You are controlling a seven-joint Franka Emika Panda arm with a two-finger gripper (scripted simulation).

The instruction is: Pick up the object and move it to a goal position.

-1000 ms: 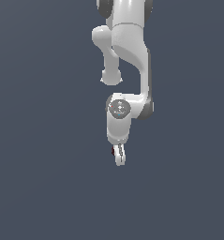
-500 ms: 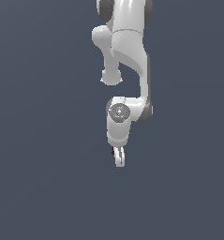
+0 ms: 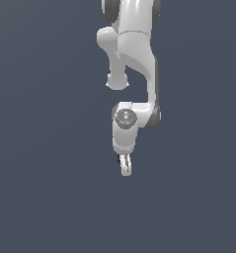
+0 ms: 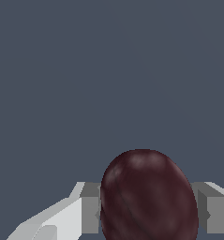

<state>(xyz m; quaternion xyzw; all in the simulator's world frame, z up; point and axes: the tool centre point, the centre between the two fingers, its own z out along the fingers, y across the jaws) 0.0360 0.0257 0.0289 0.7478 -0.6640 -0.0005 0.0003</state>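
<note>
The object [image 4: 148,197], a dark red roundish ball, fills the gap between my gripper's two fingers in the wrist view. The grey pads [image 4: 90,213] press against its sides, so my gripper [image 4: 148,220] is shut on it. In the exterior view the white gripper [image 3: 125,167] points down from the arm, near the middle of the picture. Only a small dark red speck of the object [image 3: 118,159] shows beside the fingers there.
The white arm [image 3: 137,59] reaches down from the top of the exterior view. Around and beneath the gripper there is only a plain dark grey-blue surface [image 3: 50,197]. No other things show.
</note>
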